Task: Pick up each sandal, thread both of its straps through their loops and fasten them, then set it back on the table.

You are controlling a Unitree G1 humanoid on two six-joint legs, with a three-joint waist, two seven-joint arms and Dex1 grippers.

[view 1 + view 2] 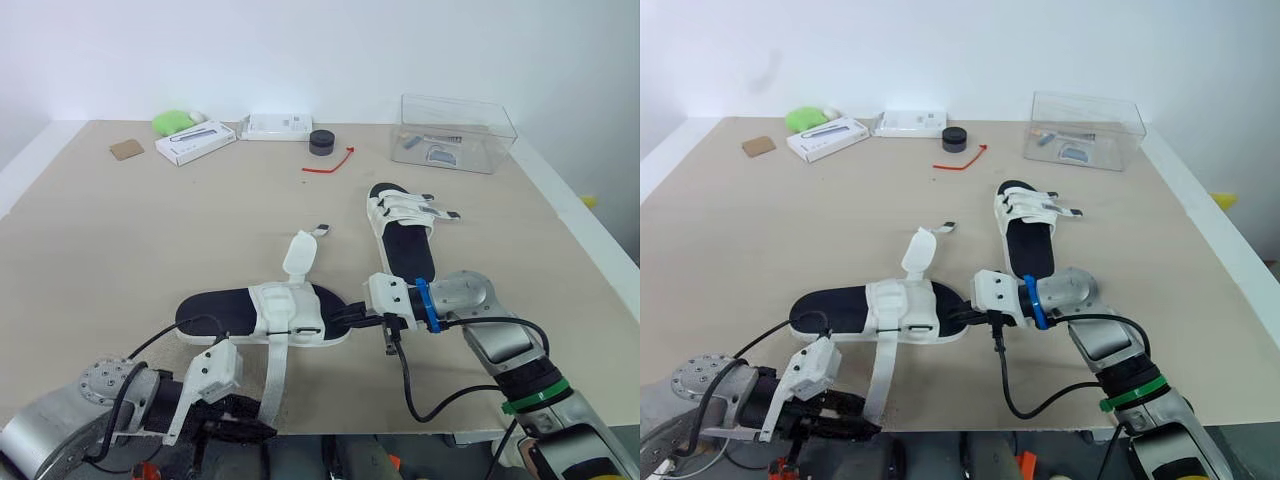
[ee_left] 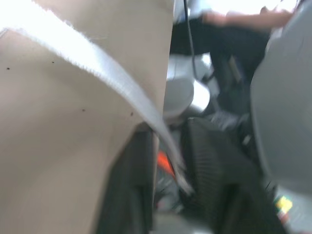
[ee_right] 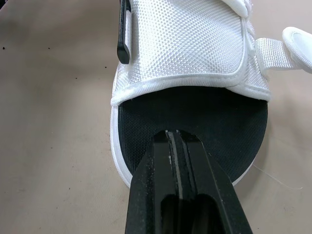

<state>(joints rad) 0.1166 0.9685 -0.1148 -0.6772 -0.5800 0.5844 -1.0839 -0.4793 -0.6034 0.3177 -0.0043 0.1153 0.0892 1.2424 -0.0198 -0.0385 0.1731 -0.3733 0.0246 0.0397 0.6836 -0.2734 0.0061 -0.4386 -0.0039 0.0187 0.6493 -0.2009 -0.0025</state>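
**Item:** near sandal (image 1: 230,312), flat on the tabletop (image 1: 150,230) close to its front edge. The upper flap (image 1: 298,255) stands open. The long strap (image 1: 275,370) hangs unfastened over the edge.

**Second sandal** (image 1: 405,245): farther back on the tabletop, straps loose.

**Right gripper** (image 3: 176,133): jaws clenched together on nothing, tips at the black footbed at the near sandal's open end.

**Left gripper** (image 1: 258,420): at the front edge, at the strap's free end; whether the jaws are clamping the strap cannot be told.

**Hazards:**
- A downward pull on the strap could drag the sandal off the edge, since the right tips grip nothing and may skid on the footbed.
- A weak hold could let the strap slip free before it is fastened.
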